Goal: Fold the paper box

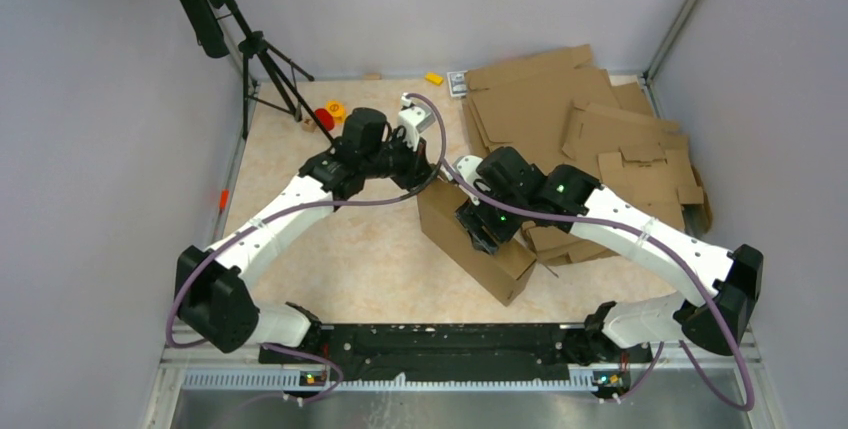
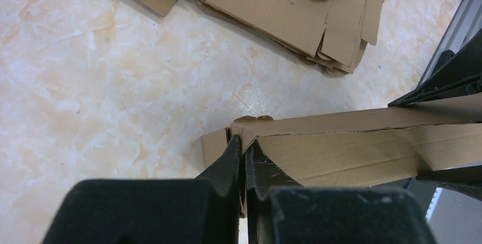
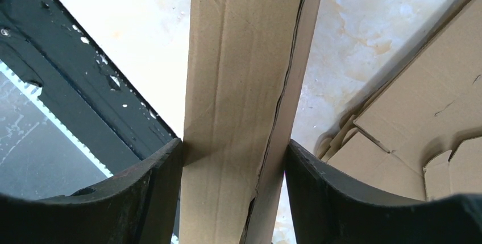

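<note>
Though gripped, paper box half-hidden

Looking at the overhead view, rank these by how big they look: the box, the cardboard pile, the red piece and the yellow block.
1. cardboard pile
2. box
3. red piece and yellow block: both tiny, too alike to rank.
</note>
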Tool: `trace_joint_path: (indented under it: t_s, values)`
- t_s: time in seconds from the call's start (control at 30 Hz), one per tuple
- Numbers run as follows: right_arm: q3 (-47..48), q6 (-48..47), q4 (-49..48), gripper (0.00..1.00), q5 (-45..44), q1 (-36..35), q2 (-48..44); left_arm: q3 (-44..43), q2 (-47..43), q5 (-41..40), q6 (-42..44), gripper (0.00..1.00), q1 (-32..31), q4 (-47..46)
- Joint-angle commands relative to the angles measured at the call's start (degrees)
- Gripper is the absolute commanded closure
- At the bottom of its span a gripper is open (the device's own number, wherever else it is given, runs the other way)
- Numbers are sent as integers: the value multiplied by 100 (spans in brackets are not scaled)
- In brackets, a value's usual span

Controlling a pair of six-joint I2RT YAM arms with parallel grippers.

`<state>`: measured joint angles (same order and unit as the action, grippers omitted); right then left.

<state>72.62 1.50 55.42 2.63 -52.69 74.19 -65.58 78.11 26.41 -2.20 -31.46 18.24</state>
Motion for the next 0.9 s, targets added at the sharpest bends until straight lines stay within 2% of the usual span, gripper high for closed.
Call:
trace_joint_path:
  t_s: [0.0, 0.67, 0.87]
  values:
    - [-28, -2, -123, 39, 0, 20, -133, -200, 65, 83, -359, 100, -2, -246]
    - [113, 43, 3, 39, -353, 20, -142, 853, -510, -608, -20, 100, -210, -629]
    - [258, 161, 155, 25, -510, 17, -198, 996, -613, -702, -54, 100, -288, -726]
